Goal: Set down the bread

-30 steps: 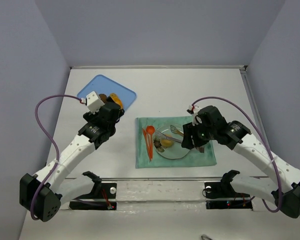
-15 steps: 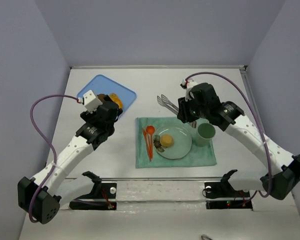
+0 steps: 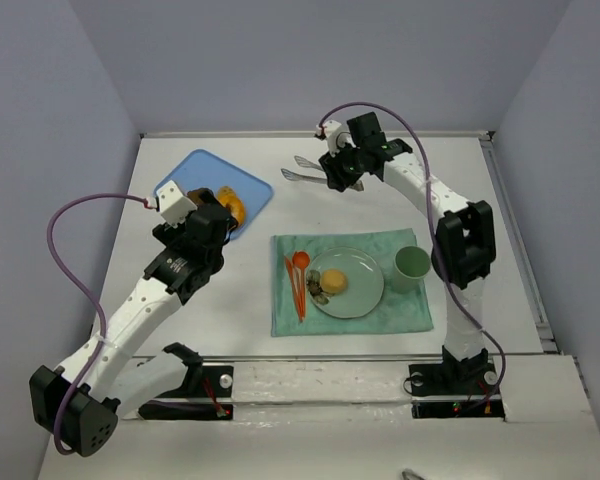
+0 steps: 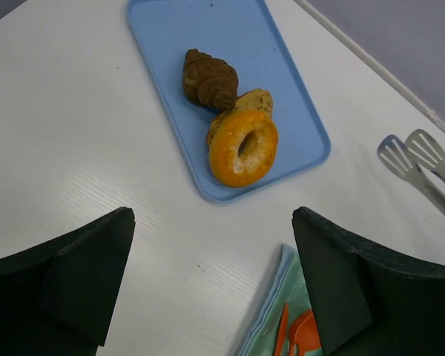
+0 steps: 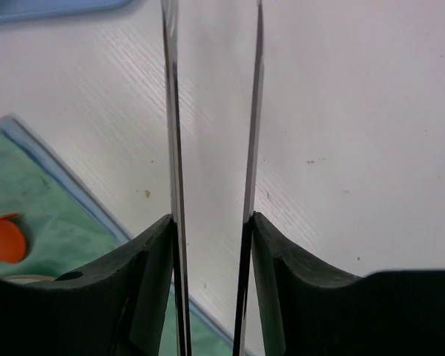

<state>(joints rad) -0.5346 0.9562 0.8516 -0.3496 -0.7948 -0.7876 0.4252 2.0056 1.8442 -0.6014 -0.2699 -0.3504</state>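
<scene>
Sitting on green plate (image 3: 372, 291), bread (image 3: 335, 282); R hand (image 5: 211, 237) clamps tongs (image 5: 172, 111).

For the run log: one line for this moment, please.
bread: on green plate | right gripper: shut on tongs | left gripper: open, near blue tray

Thin polished metal, mirror-bright, is seen on the tongs (image 5: 172, 148). The table (image 4: 74, 148) is finished matt white with fine grain lines. The tray (image 4: 282, 96) is read as smooth blue plastic, the mat (image 3: 405, 310) as green cloth. A smooth crust is noted on the bread (image 3: 335, 282), a glossy glaze on the doughnut (image 4: 243, 148), a rough surface on the pastry (image 4: 208, 80).
</scene>
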